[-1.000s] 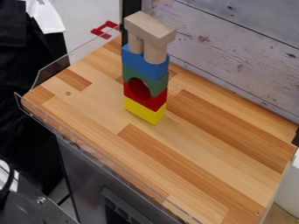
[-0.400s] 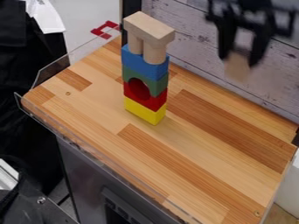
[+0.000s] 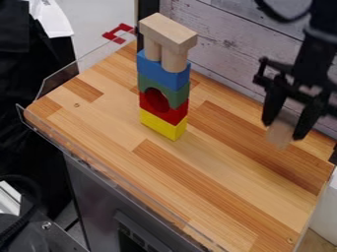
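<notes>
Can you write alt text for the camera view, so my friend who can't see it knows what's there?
A black robot gripper holds a pale wooden block above a wooden table, at the picture's right. Further left stands a block tower: yellow block at the bottom, then red, green, blue, two round posts and a tan slab across the top.

Shows smooth, low-sheen wood on the table (image 3: 217, 162), bare matt wood on the top block (image 3: 168, 32) and held block (image 3: 280, 137), matt paint-like finish on the blue block (image 3: 162, 71), dull black on the hand (image 3: 284, 130), clear glossy plastic on the guard (image 3: 60, 79), rough wood on the wall (image 3: 223, 39).
</notes>
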Robot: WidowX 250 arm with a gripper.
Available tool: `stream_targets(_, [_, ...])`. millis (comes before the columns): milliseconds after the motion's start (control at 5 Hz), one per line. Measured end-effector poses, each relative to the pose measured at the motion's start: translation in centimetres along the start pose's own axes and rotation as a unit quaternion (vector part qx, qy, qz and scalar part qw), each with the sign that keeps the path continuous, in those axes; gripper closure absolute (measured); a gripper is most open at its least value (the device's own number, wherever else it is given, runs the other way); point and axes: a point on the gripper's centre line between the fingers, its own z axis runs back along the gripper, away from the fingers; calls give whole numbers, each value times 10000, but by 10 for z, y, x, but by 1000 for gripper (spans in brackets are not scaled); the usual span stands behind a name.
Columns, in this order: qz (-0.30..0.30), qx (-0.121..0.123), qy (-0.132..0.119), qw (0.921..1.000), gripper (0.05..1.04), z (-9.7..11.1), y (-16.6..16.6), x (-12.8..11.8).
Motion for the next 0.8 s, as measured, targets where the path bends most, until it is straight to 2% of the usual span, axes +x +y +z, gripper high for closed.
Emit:
stream_targets(200, [-47, 58, -49, 10000, 577, -3, -1, 0])
stream_targets(400, [37, 75, 146, 9999, 577, -19, 3, -10])
stream_targets(800, [143, -200, 308, 9992, 577, -47, 13, -20])
